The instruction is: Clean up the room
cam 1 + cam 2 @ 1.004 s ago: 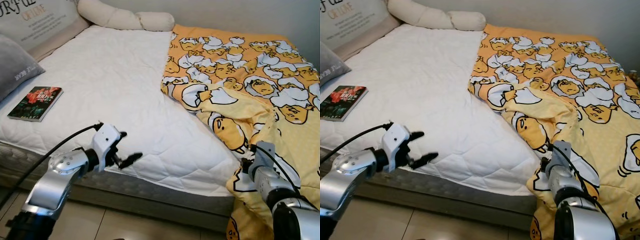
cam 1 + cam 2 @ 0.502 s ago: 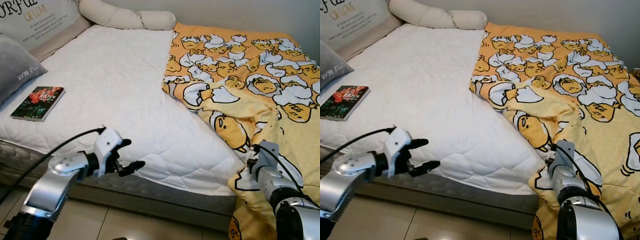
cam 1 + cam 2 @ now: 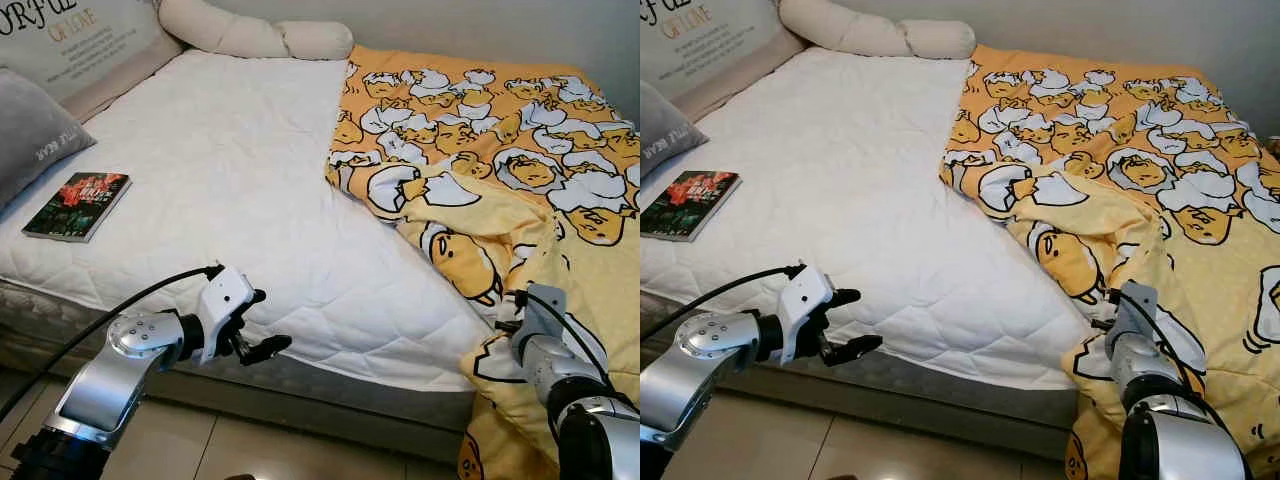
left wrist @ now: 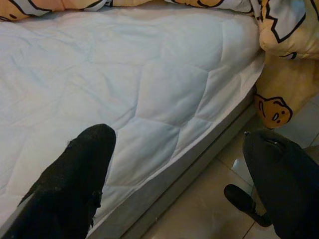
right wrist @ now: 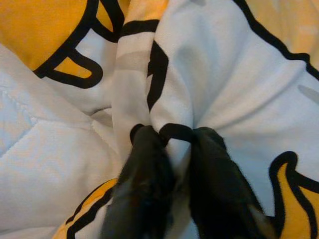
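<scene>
So nearest the camera, lower right of the head view, the right gripper (image 5: 174, 164) has its two black fingers pinched tight on a fold of the yellow duck-print blanket (image 3: 520, 160), right where it slumps off the bed's front edge. That looks like the grab you'd want for dragging the cover back across, since the blanket is bunched on the right half and spilling toward the floor.

Lower left, the left gripper (image 3: 252, 322) hangs in front of the mattress (image 3: 230, 170) edge with its fingers spread apart and nothing between them, just off the white quilted corner. My guess is it's parked there waiting to catch the blanket's other edge or flatten things out.

Further back on the left side of the bed there's a book (image 3: 78, 205) lying flat, with a grey pillow (image 3: 30, 140) just beyond it at the left edge. Along the top, a long cream bolster (image 3: 255, 35) runs across the head of the bed.

Compared with a second ago, the left arm has dropped lower and slid a bit to the right, ending up above the mattress edge. The right gripper has kept its pinch and moved slightly, and the whole view shifted a touch, so the head moved too.
</scene>
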You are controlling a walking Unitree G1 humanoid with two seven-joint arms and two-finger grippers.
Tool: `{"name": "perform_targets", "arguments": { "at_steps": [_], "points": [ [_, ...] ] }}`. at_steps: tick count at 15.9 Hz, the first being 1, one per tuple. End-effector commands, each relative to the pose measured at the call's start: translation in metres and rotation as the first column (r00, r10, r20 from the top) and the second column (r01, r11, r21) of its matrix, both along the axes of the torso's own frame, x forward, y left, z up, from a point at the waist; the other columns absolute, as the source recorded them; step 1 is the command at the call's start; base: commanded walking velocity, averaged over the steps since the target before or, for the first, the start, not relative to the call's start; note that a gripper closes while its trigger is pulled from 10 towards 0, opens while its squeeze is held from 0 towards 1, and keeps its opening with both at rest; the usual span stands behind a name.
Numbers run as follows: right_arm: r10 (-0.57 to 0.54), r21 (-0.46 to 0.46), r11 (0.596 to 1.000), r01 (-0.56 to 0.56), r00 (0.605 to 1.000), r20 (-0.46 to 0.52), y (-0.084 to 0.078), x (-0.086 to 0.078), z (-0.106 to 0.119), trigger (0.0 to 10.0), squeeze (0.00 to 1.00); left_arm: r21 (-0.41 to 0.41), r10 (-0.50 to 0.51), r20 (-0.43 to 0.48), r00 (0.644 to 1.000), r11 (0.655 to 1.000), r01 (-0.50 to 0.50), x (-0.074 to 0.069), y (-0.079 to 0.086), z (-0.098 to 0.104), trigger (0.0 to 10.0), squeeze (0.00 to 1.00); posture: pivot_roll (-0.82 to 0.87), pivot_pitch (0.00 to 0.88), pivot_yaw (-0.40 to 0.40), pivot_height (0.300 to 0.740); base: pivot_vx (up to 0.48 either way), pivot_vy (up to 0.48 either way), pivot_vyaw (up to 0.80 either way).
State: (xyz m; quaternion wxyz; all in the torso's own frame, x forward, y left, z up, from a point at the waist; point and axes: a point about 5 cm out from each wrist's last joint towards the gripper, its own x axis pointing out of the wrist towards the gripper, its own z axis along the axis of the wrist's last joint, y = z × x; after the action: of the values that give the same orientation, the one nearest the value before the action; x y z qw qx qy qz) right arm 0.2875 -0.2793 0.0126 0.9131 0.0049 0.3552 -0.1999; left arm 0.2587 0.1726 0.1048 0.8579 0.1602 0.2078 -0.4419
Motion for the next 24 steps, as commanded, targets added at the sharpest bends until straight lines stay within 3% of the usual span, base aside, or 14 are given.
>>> {"name": "perform_targets", "arguments": {
  "at_steps": [1,5,6,8,10,12,14,15,17,19,20,22,23,24],
  "points": [
    [-0.021,0.001,1.000,0.021,0.999,-0.023,-0.007,-0.007,-0.004,0.0,0.00,0.007,0.007,0.015,1.000,1.000,-0.007,0.000,0.002,0.004,10.0,0.20,0.03,0.000,0.018,0.740,0.000,0.000,0.00],
    [0.056,0.047,0.997,-0.058,0.998,0.039,-0.008,0.000,0.004,0.0,0.00,-0.006,0.033,0.014,0.999,0.999,-0.033,-0.001,0.001,0.002,10.0,0.20,0.03,0.000,0.004,0.740,0.000,0.000,0.00],
    [0.218,0.170,0.955,-0.243,0.964,0.152,0.007,0.009,0.011,0.0,0.00,-0.022,0.051,0.011,0.999,0.998,-0.051,-0.002,0.001,0.001,10.0,0.20,0.02,0.000,0.001,0.740,0.000,0.000,0.00],
    [0.336,0.286,0.863,-0.416,0.896,0.289,0.020,0.015,0.020,0.0,0.00,-0.029,0.054,0.008,0.999,0.998,-0.054,-0.002,0.000,0.000,10.0,0.20,0.00,0.000,0.005,0.740,0.000,0.000,0.00],
    [0.559,0.306,0.679,-0.667,0.740,0.373,0.036,0.007,0.028,0.0,0.00,-0.034,0.049,0.006,0.999,0.998,-0.049,-0.002,-0.002,-0.002,10.0,0.20,-0.02,0.000,0.009,0.740,0.000,0.000,0.00],
    [0.801,0.385,0.281,-0.879,0.436,0.410,0.065,-0.029,0.033,0.0,0.00,-0.043,0.038,0.014,0.999,0.998,-0.037,0.002,-0.007,0.000,10.0,0.20,-0.02,0.000,0.005,0.740,0.000,0.000,0.00],
    [0.903,0.422,0.063,-0.904,0.232,0.361,0.076,-0.057,0.031,0.0,0.00,-0.050,0.035,0.020,0.999,0.998,-0.034,0.004,-0.010,0.002,10.0,0.20,-0.02,0.000,-0.002,0.740,0.000,0.000,0.00],
    [0.950,0.448,-0.015,-0.894,0.127,0.284,0.078,-0.072,0.022,0.0,0.00,-0.055,0.028,0.016,0.999,0.998,-0.027,0.002,-0.012,0.002,10.0,0.20,-0.01,0.000,-0.004,0.740,0.000,0.000,0.00],
    [0.962,0.454,0.007,-0.891,0.129,0.239,0.079,-0.076,0.007,0.0,0.00,-0.052,0.023,0.010,1.000,0.998,-0.023,0.000,-0.011,0.001,10.0,0.20,0.00,0.000,-0.012,0.740,0.000,0.000,0.00],
    [0.956,0.391,0.158,-0.907,0.240,0.169,0.087,-0.070,-0.020,7.8,0.00,-0.042,0.034,0.007,0.999,0.999,-0.034,-0.003,-0.008,-0.001,10.0,0.20,0.01,0.000,-0.020,0.740,0.000,0.000,0.00],
    [0.950,0.375,0.193,-0.907,0.269,0.161,0.093,-0.067,-0.026,10.0,0.00,-0.040,0.041,0.010,0.999,0.998,-0.040,-0.002,-0.006,-0.001,10.0,0.20,0.01,0.000,-0.020,0.740,0.000,0.000,0.00],
    [0.921,0.356,0.286,-0.890,0.357,0.153,0.099,-0.055,-0.034,10.0,0.00,-0.033,0.049,0.016,0.999,0.998,-0.048,-0.002,-0.003,0.000,10.0,0.20,0.02,0.000,-0.023,0.740,0.000,0.000,0.00],
    [0.889,0.336,0.366,-0.868,0.433,0.148,0.100,-0.049,-0.037,10.0,1.00,-0.030,0.053,0.019,0.998,0.998,-0.052,-0.001,-0.003,0.000,10.0,0.20,0.02,0.000,-0.019,0.740,0.000,0.000,0.00],
    [0.875,0.329,0.396,-0.857,0.461,0.149,0.097,-0.050,-0.040,10.0,1.00,-0.029,0.054,0.020,0.998,0.998,-0.054,-0.001,-0.002,-0.001,10.0,0.20,0.01,0.000,-0.016,0.740,0.000,0.000,0.00]
  ]
}}
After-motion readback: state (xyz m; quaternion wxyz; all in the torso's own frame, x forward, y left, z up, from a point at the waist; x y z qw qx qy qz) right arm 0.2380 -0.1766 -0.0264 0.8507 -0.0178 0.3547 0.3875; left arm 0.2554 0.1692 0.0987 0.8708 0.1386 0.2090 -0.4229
